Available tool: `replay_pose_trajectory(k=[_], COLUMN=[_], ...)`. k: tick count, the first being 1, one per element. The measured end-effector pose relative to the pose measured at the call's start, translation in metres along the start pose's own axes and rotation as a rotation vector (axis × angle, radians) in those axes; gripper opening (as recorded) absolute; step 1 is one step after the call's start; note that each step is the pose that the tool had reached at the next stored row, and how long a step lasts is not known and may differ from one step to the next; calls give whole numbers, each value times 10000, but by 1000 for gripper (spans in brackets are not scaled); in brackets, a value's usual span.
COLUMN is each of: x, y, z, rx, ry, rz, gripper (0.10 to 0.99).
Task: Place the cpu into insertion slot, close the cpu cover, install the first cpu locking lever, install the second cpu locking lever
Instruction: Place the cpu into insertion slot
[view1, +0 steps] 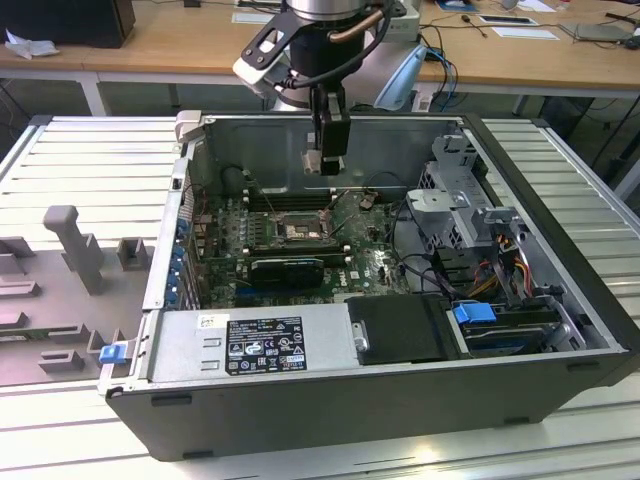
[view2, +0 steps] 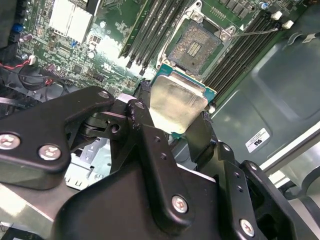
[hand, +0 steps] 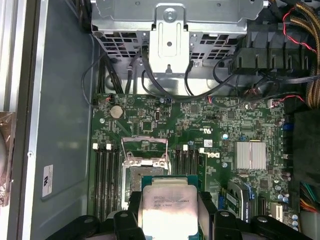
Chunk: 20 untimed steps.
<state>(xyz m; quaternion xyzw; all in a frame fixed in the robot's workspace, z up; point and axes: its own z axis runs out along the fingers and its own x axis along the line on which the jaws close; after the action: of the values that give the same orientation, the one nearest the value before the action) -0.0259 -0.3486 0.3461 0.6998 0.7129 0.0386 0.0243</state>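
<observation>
My gripper (view1: 325, 160) hangs inside the open computer case, above the motherboard, shut on the cpu (view2: 177, 102). In both wrist views the chip's pale silvery top sits between the two black fingers (view2: 145, 107), and its green edge shows. Below it lies the insertion slot (view2: 195, 47), a square black-framed socket with a bare dark pin field; it is also seen as the insertion slot (view1: 296, 230) in the exterior view. The cpu (hand: 167, 202) partly hides the socket (hand: 134, 172). The cpu cover (hand: 145, 145) stands raised off the socket. A thin locking lever (view2: 255, 32) juts out beside the socket.
Long black memory slots (hand: 106, 175) flank the socket on both sides. A black expansion card (view1: 288, 268) lies just in front of it. A metal drive cage (view1: 455, 200) with cables stands at the exterior view's right, and the power supply (view1: 250, 345) sits at the front. A silver heatsink (hand: 250, 155) is nearby.
</observation>
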Motion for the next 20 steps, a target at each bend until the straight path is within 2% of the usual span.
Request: replay_pose_trajectory(k=[5, 10, 20], x=[6, 10, 9], y=[-9, -31, -46], z=[46, 138, 205], rx=[-1, -1, -1], ry=[-1, -4, -6], rz=[13, 47, 68], gripper=[529, 529, 529])
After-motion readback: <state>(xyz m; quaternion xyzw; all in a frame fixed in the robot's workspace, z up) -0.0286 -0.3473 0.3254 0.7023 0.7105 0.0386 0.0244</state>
